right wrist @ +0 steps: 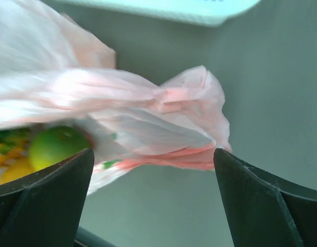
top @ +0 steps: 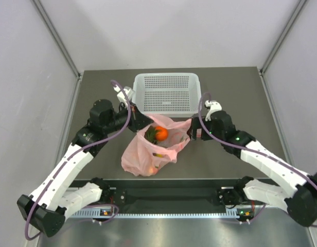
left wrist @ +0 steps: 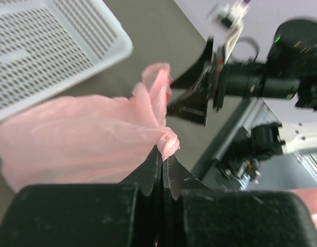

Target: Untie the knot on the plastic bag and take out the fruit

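Grey table [top: 225,154], ctr frame: left gripper [left wrist: 162,154] pinched shut on plastic bag [top: 143,154] edge; right gripper [right wrist: 153,157] jaws wide apart, holding nothing; one-sided pull could prob. tip fruit [top: 161,133] out.

The left gripper [left wrist: 162,149], aimed at 3 o'clock, is clamped on the plastic bag [left wrist: 86,139], while the right gripper [right wrist: 152,152], aimed at 9 o'clock, is spread wide.
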